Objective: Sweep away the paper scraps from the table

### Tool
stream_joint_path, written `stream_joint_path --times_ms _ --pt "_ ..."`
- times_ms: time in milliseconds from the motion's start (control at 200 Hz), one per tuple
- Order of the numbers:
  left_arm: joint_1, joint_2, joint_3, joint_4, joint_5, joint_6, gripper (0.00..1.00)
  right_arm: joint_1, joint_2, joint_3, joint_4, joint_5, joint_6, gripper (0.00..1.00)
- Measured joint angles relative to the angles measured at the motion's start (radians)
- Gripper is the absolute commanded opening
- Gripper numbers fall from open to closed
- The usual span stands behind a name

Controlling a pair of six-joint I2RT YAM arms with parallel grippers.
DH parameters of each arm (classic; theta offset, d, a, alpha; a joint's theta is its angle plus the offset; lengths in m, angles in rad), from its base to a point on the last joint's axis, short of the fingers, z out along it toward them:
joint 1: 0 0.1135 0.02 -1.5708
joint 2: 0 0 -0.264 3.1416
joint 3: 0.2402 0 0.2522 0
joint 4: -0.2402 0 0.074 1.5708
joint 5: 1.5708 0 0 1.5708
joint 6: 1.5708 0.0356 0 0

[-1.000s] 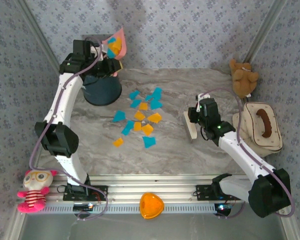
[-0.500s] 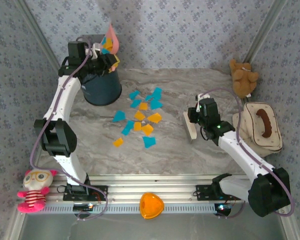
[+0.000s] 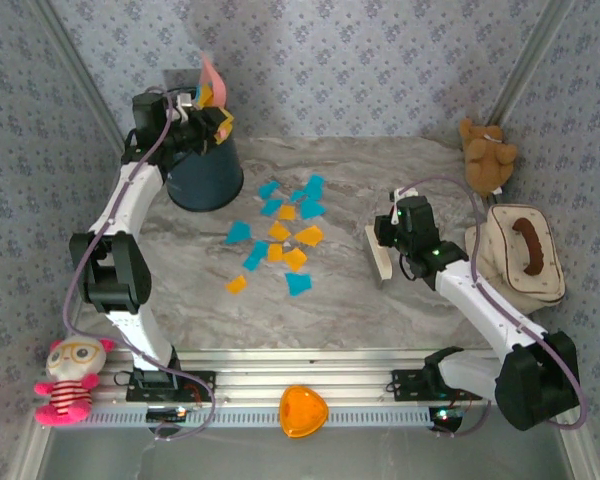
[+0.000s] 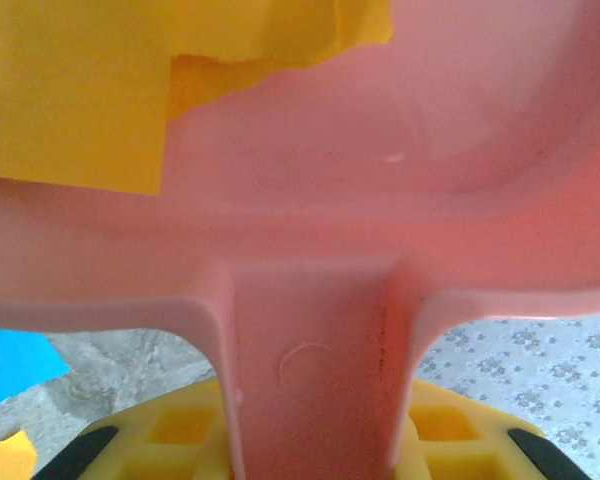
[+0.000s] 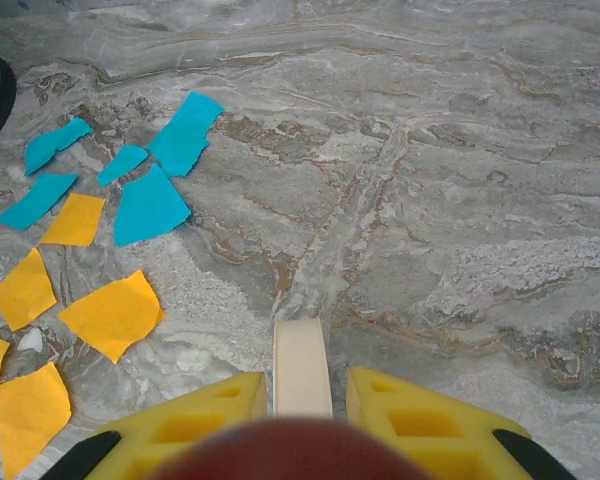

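Pink plastic is seen close up in the left wrist view, where the dustpan [image 4: 310, 180] handle is clamped between the yellow fingers of the left gripper [image 4: 310, 440] and orange pieces lie in the pan. What that view leaves out is supplied from above: the dustpan is tipped nearly on edge over a dark bin [image 3: 205, 178] at the far left corner of the table [image 3: 400, 165], handle downward and pan pointing up toward the far wall. The paper scraps [image 3: 280, 238] are spread on the table a little left of its middle, and the long axis of the scatter runs diagonally from far right to near left. In the right wrist view they are seen at the left, flat on the marbled surface. The right gripper [image 3: 385, 242] is closed on a cream scraper [image 3: 378, 262], held above the table just right of the scatter with its long side running from near to far edge.
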Motion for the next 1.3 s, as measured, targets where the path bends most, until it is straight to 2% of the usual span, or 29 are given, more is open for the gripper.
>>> stream_joint_path --times_ms 914,1299 --pt "0.002 -0.029 -0.201 0.533 -0.025 -0.487 0.0 0.0 0.0 0.0 0.0 -0.005 0.003 0.0" --pt "0.002 -0.037 -0.27 0.671 -0.08 -0.636 0.0 0.0 0.0 0.0 0.0 -0.005 0.003 0.0"
